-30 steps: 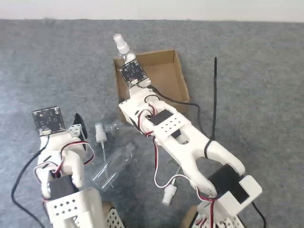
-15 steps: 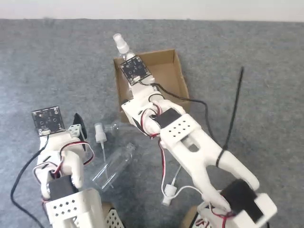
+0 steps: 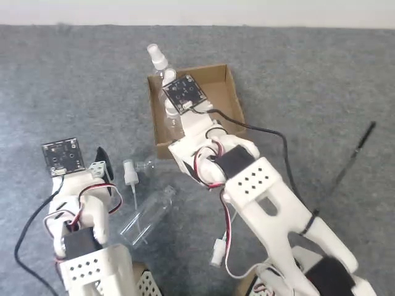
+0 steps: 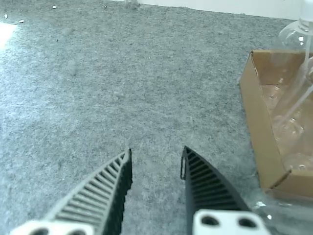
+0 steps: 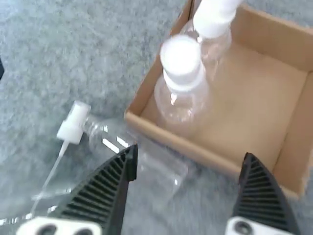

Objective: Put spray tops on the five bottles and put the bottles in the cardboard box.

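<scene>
Worktop (image 3: 321, 68): grey, felt-like covering; carries every item listed below
Right arm (image 3: 271, 197): white; stretched out to the near wall of the box
Left arm (image 3: 86, 222): white; well apart from the box
Cardboard box (image 3: 219, 98): open-topped; sits flat on the worktop
Standing bottles: three, clear, upright, close together in a row along the left side of the box; front bottle (image 5: 181, 98) has a white top; rear bottle (image 3: 163, 74) has a spray head
Lying bottles: two, clear, on the worktop outside the box; first bottle (image 5: 156, 164) just beside the box's near wall; second bottle (image 3: 148, 213) nearer the arm bases, neck bare
Right tool (image 5: 190, 154): jaws wide, empty; above the near wall and the first bottle
Left tool (image 4: 156, 152): jaws narrowly parted, empty; over bare worktop
Spray top (image 5: 73, 128): white, tube exposed; lies at the first bottle's neck; whether it is seated cannot be told
</scene>
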